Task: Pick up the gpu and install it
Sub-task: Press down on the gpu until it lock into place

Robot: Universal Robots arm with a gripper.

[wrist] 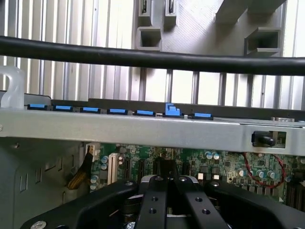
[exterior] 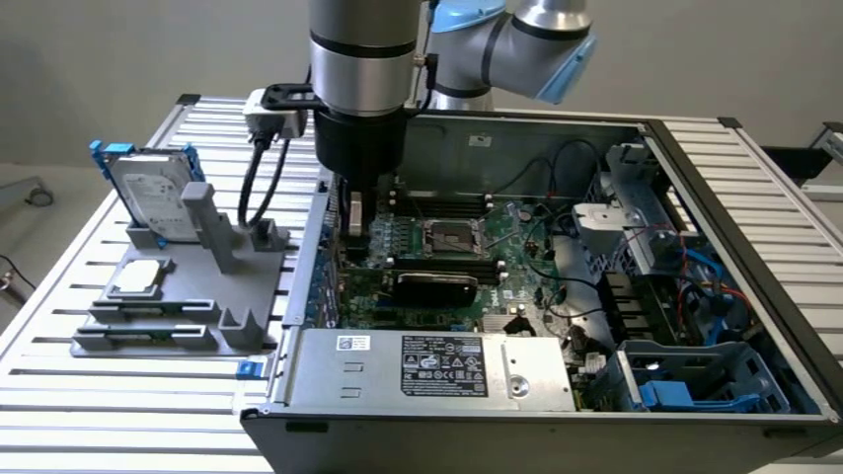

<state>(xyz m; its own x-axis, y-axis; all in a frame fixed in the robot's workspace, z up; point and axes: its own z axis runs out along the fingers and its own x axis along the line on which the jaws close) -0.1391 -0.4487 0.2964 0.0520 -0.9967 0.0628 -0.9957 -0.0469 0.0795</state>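
The gpu (exterior: 435,286) stands on edge in the motherboard's slot area inside the open computer case (exterior: 737,197). Its black rounded shroud faces the exterior camera, with green board around it. My gripper (exterior: 355,242) has come down into the case by the rear wall, at the card's end on the exterior view's left. Whether it touches the card is hidden. In the wrist view the black fingers (wrist: 155,200) of the gripper (wrist: 167,183) lie pressed together with nothing visible between them. Beyond them are the expansion slots (wrist: 128,167) and the blue slot latches (wrist: 171,112).
A grey holder (exterior: 185,286) on the slatted table, at the exterior view's left, carries a silver hard drive in a blue frame (exterior: 152,188) and a small square processor chip. The power supply (exterior: 435,365) and blue drive cage (exterior: 698,380) fill the case's near side. A black cable (wrist: 152,57) crosses the wrist view.
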